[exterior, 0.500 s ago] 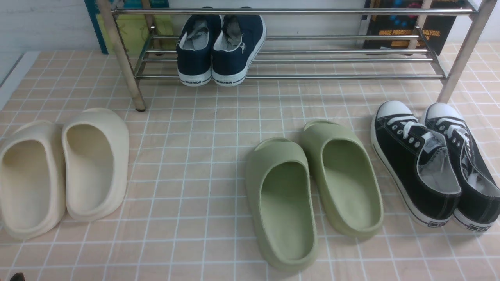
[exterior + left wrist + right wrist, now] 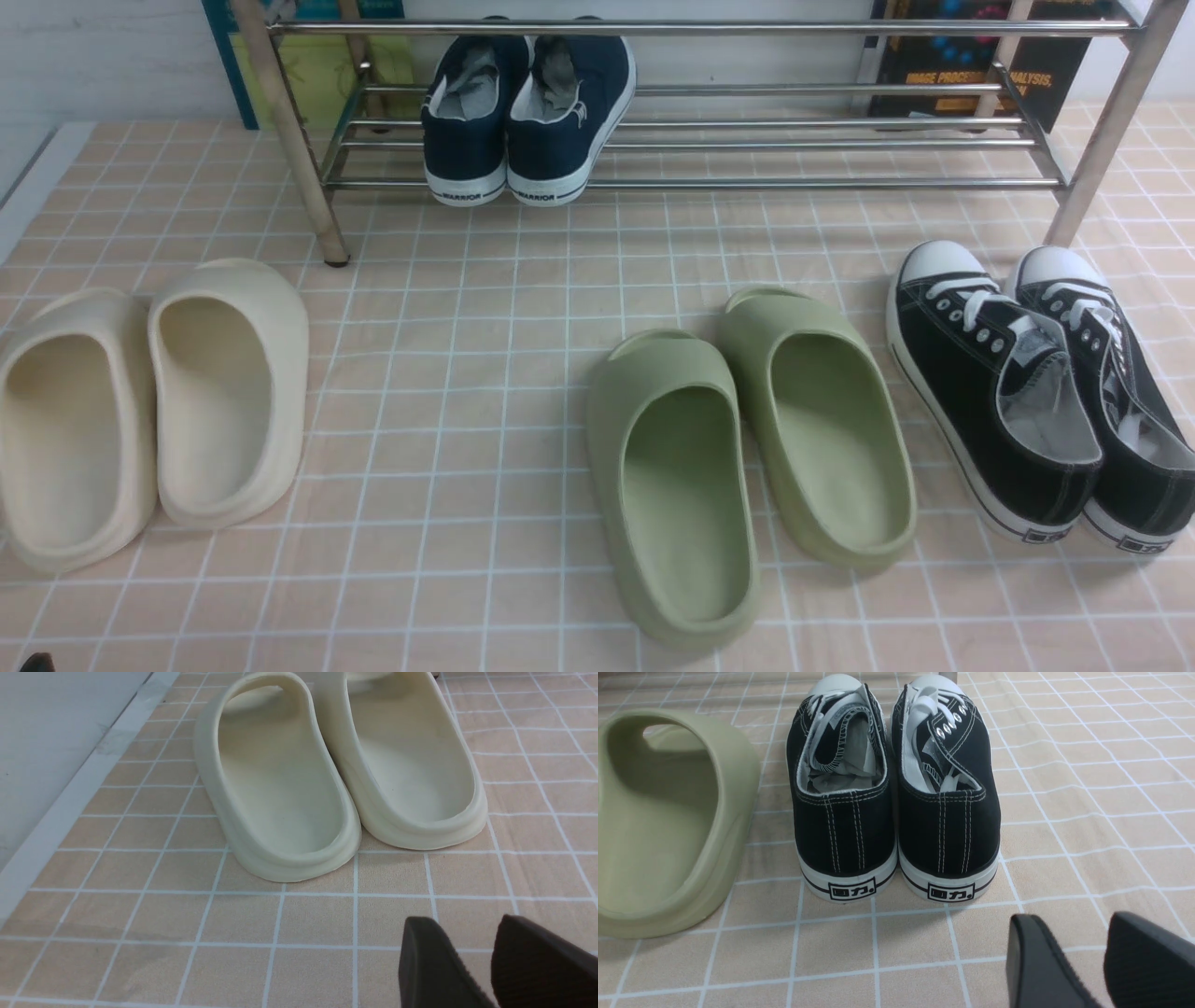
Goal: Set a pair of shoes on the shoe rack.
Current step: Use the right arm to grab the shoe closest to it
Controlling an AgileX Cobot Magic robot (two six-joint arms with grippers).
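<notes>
Front view, shoes: we see the black canvas sneakers (image 2: 994,392) side by side on the checked mat (image 2: 448,373) at the right, toes toward the shoe rack (image 2: 691,183) but well short of its lower bars
Front view, rack: navy sneakers (image 2: 523,121) sit on the lower shelf towards the left; the bars to their right show bare
Front view, change: we find nothing shifted from half a second ago, and only a dark gripper tip shows at the bottom left corner, so we judge the task not yet begun
Left wrist view: the left gripper (image 2: 467,926) hangs released, fingers apart with nothing between them, near the heels of the cream slides (image 2: 289,788)
Right wrist view: the right gripper (image 2: 1073,924) is released too and empty, low over the mat near the sneakers' heels, an olive slide (image 2: 668,835) beside them
Meaning: we take the right arm as the one placed to approach; the pick-up is still to come
</notes>
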